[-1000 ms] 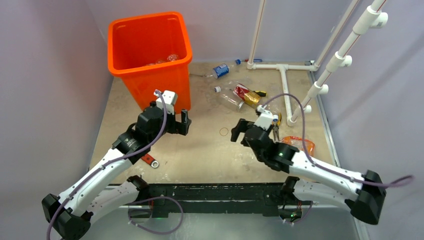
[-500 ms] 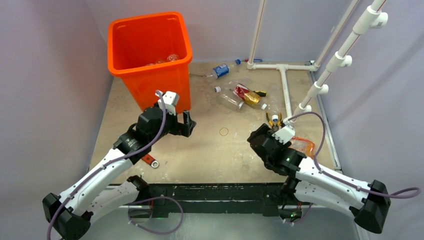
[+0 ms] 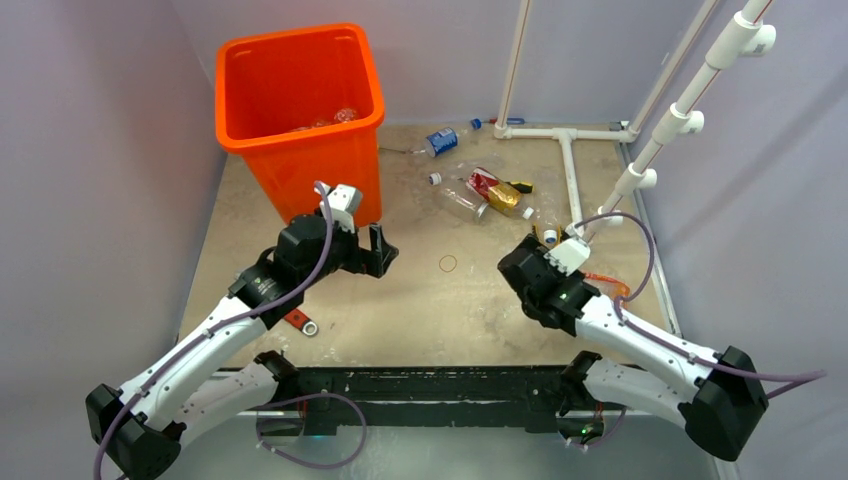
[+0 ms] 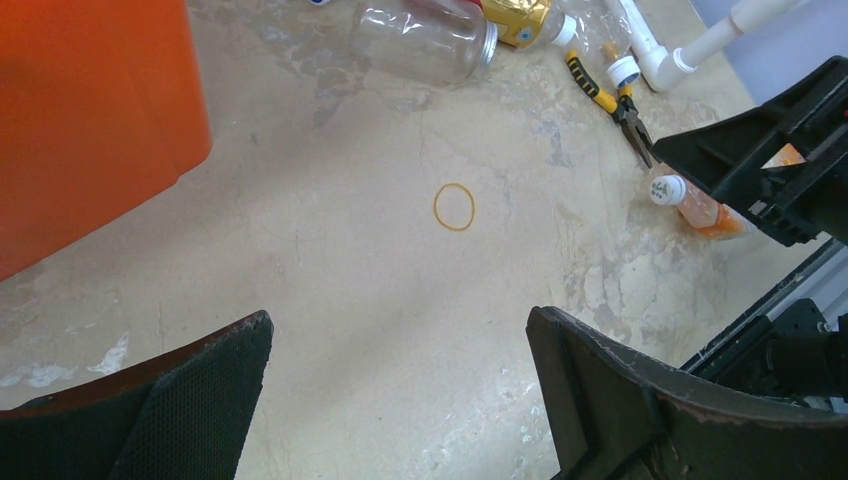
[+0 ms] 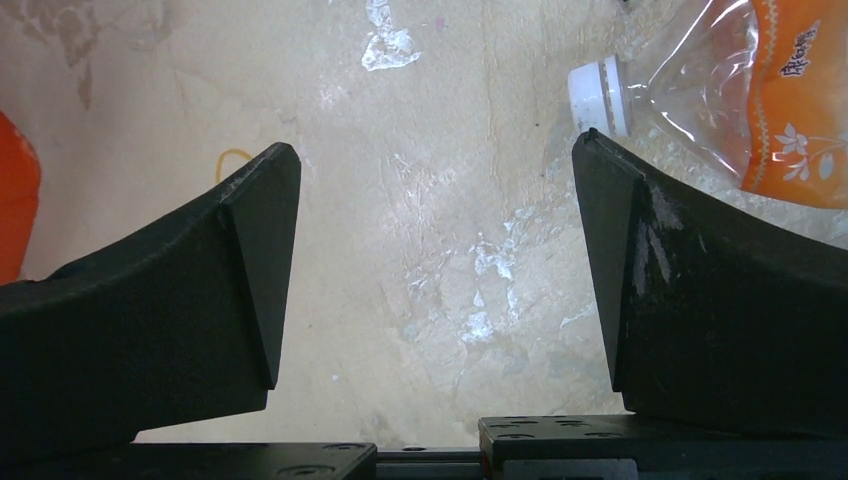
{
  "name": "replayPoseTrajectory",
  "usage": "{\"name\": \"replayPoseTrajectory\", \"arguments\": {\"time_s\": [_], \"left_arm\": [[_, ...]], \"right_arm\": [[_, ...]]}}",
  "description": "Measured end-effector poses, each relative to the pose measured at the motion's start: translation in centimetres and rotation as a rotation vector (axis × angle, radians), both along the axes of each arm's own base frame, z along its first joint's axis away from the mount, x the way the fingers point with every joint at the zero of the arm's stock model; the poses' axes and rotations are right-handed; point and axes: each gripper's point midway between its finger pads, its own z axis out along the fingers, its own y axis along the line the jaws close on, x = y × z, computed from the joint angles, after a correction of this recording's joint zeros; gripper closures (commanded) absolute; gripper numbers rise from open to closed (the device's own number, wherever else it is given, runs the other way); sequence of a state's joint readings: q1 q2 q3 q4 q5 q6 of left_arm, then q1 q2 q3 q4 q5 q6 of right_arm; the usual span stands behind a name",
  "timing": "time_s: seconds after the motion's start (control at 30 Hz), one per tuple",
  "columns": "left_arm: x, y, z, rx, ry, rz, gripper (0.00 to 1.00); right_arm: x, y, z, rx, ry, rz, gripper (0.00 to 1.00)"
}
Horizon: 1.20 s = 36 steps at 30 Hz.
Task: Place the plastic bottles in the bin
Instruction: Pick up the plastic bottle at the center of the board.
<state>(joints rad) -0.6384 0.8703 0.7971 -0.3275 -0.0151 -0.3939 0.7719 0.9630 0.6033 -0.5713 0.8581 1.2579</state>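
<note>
The right tool (image 5: 435, 150) stood with its jaws wide apart and nothing between them, low over the desk (image 4: 350, 300). Its fingers (image 5: 680, 290) were black, wedge-shaped and scuffed pale along the inner faces. The tip of one finger was just beside the ribbed white cap (image 5: 598, 97) of the orange-label bottle (image 5: 740, 90), which lay on its side. Whether they touched could not be told. That bottle was clear, crumpled plastic. Its label carried white flower drawings and a short line of white characters, too small to read.

The left tool (image 4: 398, 320) was also spread wide and empty, its pads faced with a fine black mesh texture. It hung near the bin (image 3: 330, 175), over a thin yellow rubber band (image 4: 454, 206) lying as a loop.

The desk was mottled beige, stone-like, with worn white patches. The bin was smooth bright-orange plastic, tall and square with a thick rim. It stood at the far left corner and held a few clear bottles (image 3: 340, 117). Beyond the tools lay a ribbed clear bottle (image 4: 425, 40), a red-and-gold-label bottle (image 4: 515, 15) and a blue-label bottle (image 3: 440, 140), their print unreadable. Yellow-handled pliers (image 4: 610, 105) lay near the orange-label bottle.
</note>
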Motion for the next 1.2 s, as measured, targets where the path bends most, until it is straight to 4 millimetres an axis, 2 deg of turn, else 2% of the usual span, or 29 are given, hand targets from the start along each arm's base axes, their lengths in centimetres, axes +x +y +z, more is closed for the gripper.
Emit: {"name": "replayPoseTrajectory", "arguments": {"time_s": [0.27,0.33,0.43,0.6,0.73,0.87,0.97,1.1,1.2], "left_arm": [[-0.3,-0.4,-0.1,-0.010,0.007,-0.017,0.01],[-0.3,-0.5,-0.1,-0.010,0.007,-0.018,0.01],[-0.4,-0.5,-0.1,-0.010,0.008,-0.018,0.01],[-0.4,-0.5,-0.1,-0.013,0.010,-0.017,0.01],[-0.4,-0.5,-0.2,-0.014,0.013,-0.018,0.01],[-0.6,-0.7,-0.3,-0.012,0.014,-0.025,0.01],[-0.7,-0.8,-0.3,-0.012,0.015,-0.031,0.01],[-0.8,-1.0,-0.3,-0.012,0.014,-0.036,0.01],[-0.8,-1.0,-0.3,-0.012,0.014,-0.036,0.01]], "right_arm": [[0.6,0.3,-1.5,-0.095,0.075,0.032,0.01],[0.9,-0.2,-1.6,-0.102,0.085,0.008,0.01],[1.2,-1.7,-1.5,-0.100,0.082,-0.049,0.01],[1.7,-4.6,0.4,-0.068,0.014,-0.159,0.01],[1.9,-7.0,0.2,-0.073,0.026,-0.249,0.01],[2.3,-8.8,-0.7,-0.040,0.035,-0.318,0.01],[2.3,-9.8,-2.4,-0.039,0.078,-0.356,0.01],[2.0,-9.9,-4.5,-0.049,0.149,-0.356,0.01],[2.4,-9.4,-4.9,-0.031,0.156,-0.339,0.01]]}}
